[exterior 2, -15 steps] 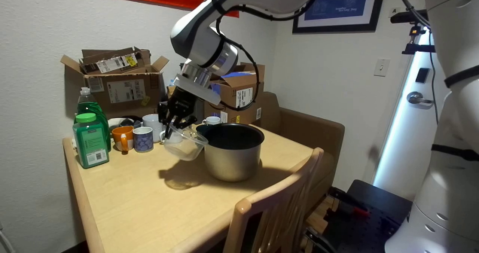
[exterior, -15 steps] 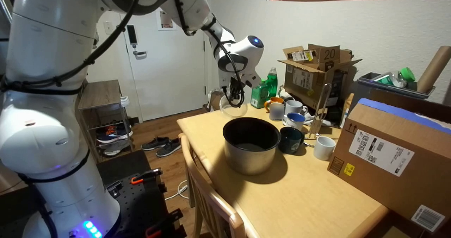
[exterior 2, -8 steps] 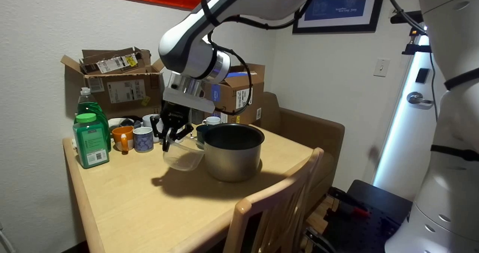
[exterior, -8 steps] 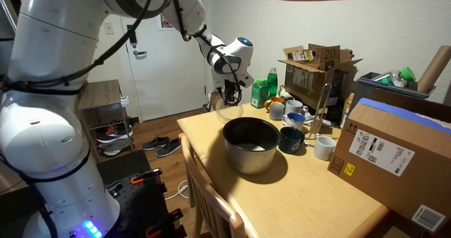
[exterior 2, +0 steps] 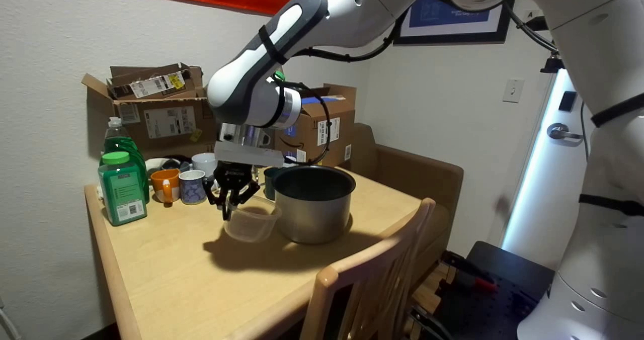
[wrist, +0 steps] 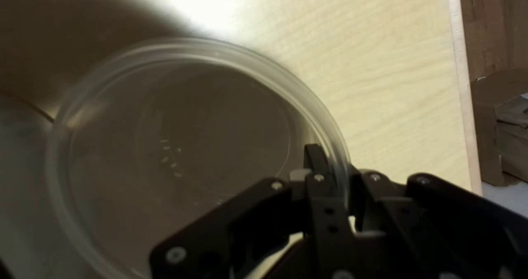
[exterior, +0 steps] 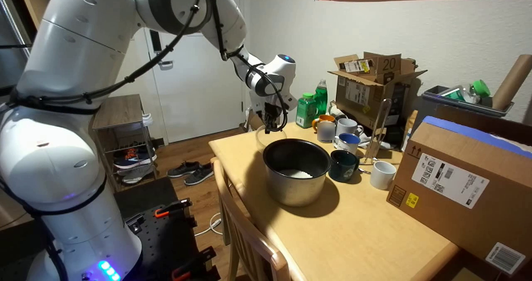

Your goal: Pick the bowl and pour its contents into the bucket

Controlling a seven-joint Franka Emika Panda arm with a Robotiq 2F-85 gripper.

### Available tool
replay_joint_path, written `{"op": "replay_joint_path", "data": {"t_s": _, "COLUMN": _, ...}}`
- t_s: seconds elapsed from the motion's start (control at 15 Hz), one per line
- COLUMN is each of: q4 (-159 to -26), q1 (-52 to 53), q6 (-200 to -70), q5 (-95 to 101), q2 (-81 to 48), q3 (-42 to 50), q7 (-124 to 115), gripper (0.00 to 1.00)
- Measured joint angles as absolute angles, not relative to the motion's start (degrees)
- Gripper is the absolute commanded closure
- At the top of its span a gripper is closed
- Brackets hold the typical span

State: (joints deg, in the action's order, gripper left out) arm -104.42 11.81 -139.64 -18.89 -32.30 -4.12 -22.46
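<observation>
one clear bowl (exterior 2: 253,227) in the tool (wrist: 336,166), lower, leveller than before

Bucket (exterior 2: 313,217) sits on table (exterior 2: 186,289); bowl (exterior 2: 253,223) just beside it.

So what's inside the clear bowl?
A few small white grains lie in the clear bowl. The gripper covers part of it, so I can't tell if more hide there.

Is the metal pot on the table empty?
No, an exterior view shows white grainy contents lying on the dark bottom of the metal pot.
</observation>
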Motion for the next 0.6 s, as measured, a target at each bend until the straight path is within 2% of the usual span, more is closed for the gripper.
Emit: {"op": "replay_joint_path", "data": {"t_s": 0.6, "q4": -100.48, "q1": 16.63, "q6": -141.73, "q5": -9.09, "q2": -38.89, "q3": -0.86, "q7": -29.1, "gripper": 0.98}}
